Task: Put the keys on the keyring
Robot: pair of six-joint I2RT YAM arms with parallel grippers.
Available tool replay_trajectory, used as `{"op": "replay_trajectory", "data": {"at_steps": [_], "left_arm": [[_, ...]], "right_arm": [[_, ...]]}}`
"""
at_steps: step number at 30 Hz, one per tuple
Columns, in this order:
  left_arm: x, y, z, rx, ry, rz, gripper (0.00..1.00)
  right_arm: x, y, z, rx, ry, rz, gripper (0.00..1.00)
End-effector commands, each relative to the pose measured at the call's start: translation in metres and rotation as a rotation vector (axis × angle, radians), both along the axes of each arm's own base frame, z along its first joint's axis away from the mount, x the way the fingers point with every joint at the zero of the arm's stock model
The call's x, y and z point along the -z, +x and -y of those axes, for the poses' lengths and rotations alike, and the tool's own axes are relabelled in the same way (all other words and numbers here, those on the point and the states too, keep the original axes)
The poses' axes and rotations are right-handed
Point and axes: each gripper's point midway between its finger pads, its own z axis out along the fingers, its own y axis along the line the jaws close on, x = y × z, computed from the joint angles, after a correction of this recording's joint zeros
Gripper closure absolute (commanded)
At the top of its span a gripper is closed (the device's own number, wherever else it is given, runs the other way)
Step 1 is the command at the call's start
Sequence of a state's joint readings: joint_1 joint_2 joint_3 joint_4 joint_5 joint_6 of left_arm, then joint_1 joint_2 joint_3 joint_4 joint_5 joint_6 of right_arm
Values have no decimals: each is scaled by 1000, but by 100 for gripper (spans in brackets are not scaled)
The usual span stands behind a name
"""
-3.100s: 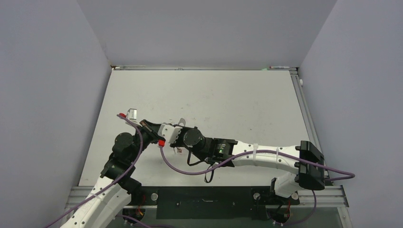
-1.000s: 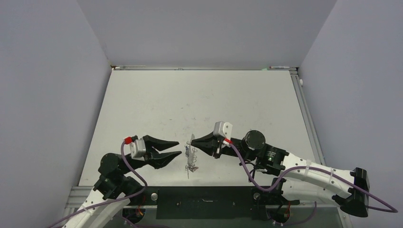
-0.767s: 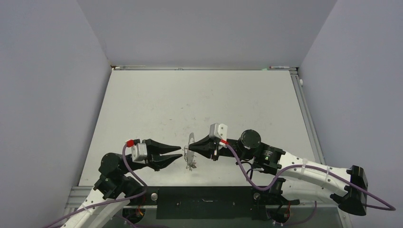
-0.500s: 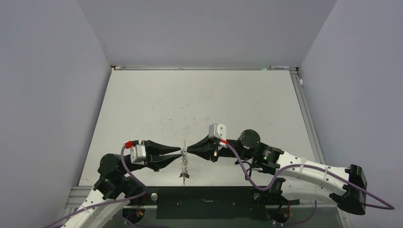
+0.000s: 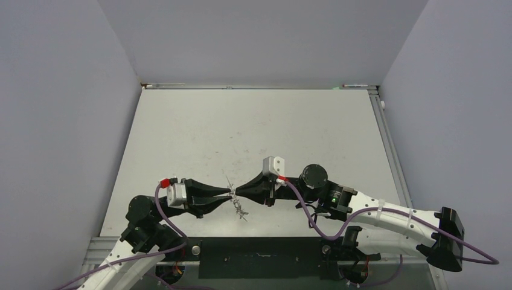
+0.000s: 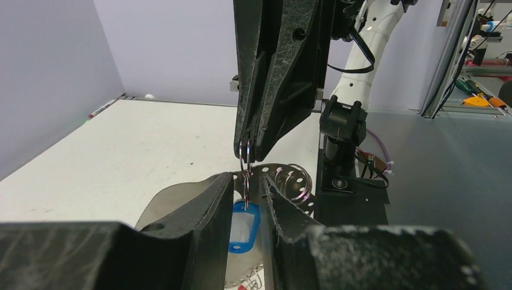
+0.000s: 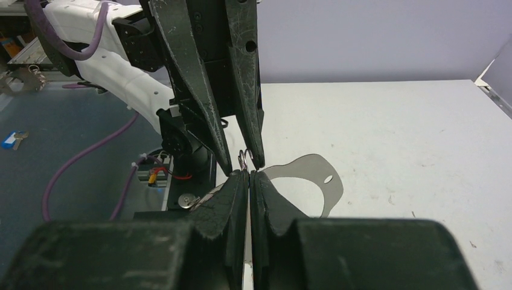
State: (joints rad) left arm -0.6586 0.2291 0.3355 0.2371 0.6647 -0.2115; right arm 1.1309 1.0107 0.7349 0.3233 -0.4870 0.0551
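The key (image 6: 243, 225) has a blue tag, the keyring (image 7: 313, 163) is grey, the table (image 5: 253, 127) white.

The left gripper (image 5: 230, 192) and the right gripper (image 5: 237, 191) meet tip to tip over the near part of the white tabletop (image 5: 259, 127), the left jaws reaching rightward and the right jaws leftward. Pinched between the right jaws' tips is a small wire split ring (image 6: 244, 151), which also sits in the gap between the left jaws (touching them or not, I cannot tell). Below it, between the left jaws, hangs the key with the blue plastic tag (image 6: 243, 225). The flat grey ring-shaped metal keyring plate (image 7: 317, 166) crosses the meeting point. Its larger part is on the jaws' far side, and a smaller part carrying a second wire split ring (image 6: 294, 181) is on their near side.
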Motion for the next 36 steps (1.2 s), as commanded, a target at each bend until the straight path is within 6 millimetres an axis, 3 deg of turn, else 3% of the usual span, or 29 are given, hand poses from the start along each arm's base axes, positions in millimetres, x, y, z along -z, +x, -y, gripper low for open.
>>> {"op": "replay_trajectory", "data": {"at_steps": [1, 16, 28, 36], "left_arm": [[-7, -4, 2, 27, -20, 12, 81], [-6, -4, 2, 33, -20, -1, 87], [-2, 1, 2, 6, 13, 12, 100], [-8, 11, -8, -83, 61, 39, 100]], "right_arm": [[-38, 0, 0, -11, 128, 48, 95], [-34, 0, -4, -17, 120, 43, 95], [-30, -2, -8, -41, 115, 39, 95], [-20, 1, -11, -34, 70, 31, 95]]}}
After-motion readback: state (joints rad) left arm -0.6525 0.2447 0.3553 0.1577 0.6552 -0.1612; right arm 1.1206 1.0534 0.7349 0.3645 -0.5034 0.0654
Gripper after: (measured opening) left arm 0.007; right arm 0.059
